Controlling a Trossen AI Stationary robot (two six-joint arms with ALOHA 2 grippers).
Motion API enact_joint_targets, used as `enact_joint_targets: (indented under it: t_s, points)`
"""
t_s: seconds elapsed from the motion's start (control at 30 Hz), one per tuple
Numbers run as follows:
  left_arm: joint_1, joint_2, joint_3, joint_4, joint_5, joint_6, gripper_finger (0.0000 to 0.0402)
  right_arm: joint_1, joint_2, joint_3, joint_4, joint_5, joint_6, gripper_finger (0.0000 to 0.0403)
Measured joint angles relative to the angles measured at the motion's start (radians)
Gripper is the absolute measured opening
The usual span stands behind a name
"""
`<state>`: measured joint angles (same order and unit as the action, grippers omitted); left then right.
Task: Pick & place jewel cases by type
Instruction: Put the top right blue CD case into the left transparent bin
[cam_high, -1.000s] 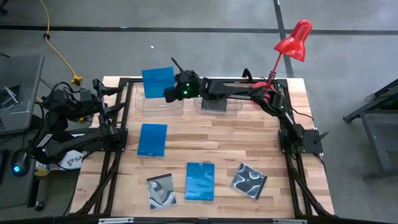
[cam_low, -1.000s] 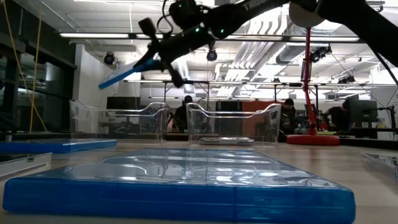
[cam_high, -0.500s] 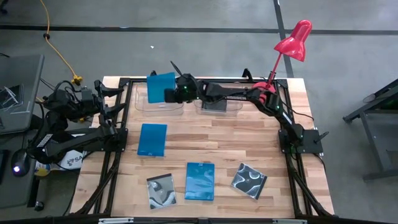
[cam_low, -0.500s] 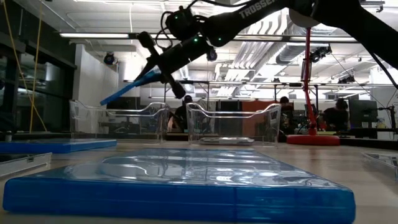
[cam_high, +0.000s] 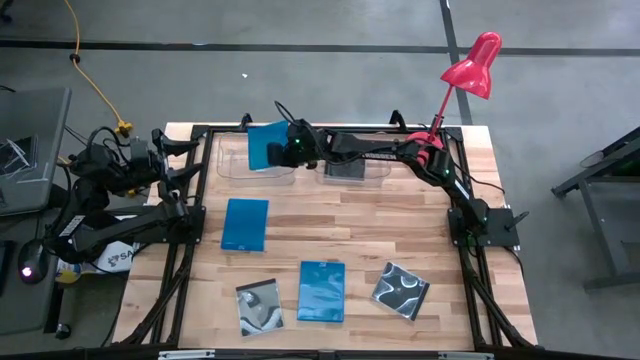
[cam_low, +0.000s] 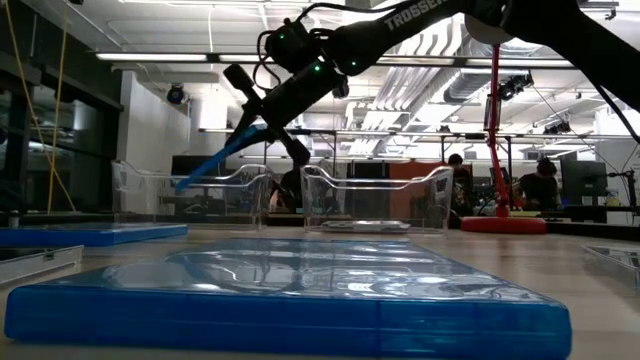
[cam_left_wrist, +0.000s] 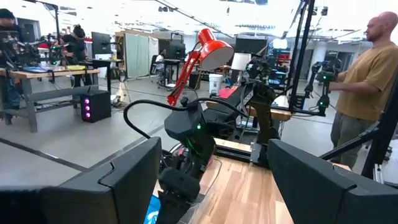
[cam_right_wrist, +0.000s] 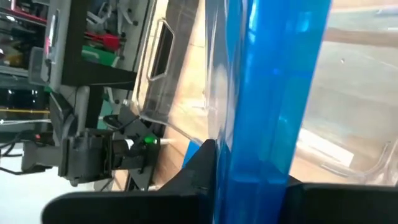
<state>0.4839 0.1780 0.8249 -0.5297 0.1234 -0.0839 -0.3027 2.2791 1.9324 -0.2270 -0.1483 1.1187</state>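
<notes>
My right gripper (cam_high: 287, 150) is stretched out to the far left of the table, shut on a bright blue jewel case (cam_high: 266, 145). It holds the case over the left clear tub (cam_high: 252, 168). The case slants down toward that tub (cam_low: 190, 195) in the low view. Two more blue jewel cases (cam_high: 245, 223) (cam_high: 322, 290) and two black jewel cases with silvery swirl covers (cam_high: 260, 306) (cam_high: 400, 290) lie flat on the table. A dark case (cam_high: 348, 170) lies in the right tub. My left gripper (cam_left_wrist: 217, 186) waits open at the table's left edge. My right gripper pinches the blue case between its two fingers, one on each flat face, at the end nearest the arm (cam_right_wrist: 261, 155). The fingers (cam_low: 262, 118) come slanting down from the table's right. The case is lifted clear and tilted, its free end (cam_low: 185, 183) lowest, over the left tub.
Two clear tubs stand side by side at the table's far edge; the right one (cam_low: 375, 200) is next to the red lamp's base (cam_high: 425, 150). The lamp (cam_high: 475, 65) leans over the far right corner. People stand in the room beyond the table.
My right gripper has sunk and rolled while keeping its hold. The blue case has come down with it and tipped steeper, its free end dropping toward the left tub.
</notes>
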Motion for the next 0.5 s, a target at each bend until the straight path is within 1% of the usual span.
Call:
enact_joint_targets:
  t_s: [0.5]
  points:
    - [0.0, 0.0, 0.0, 0.004, -0.015, -0.128, 0.0291, 0.004, -0.002, 0.001, -0.03, -0.043, 0.052, 0.0024]
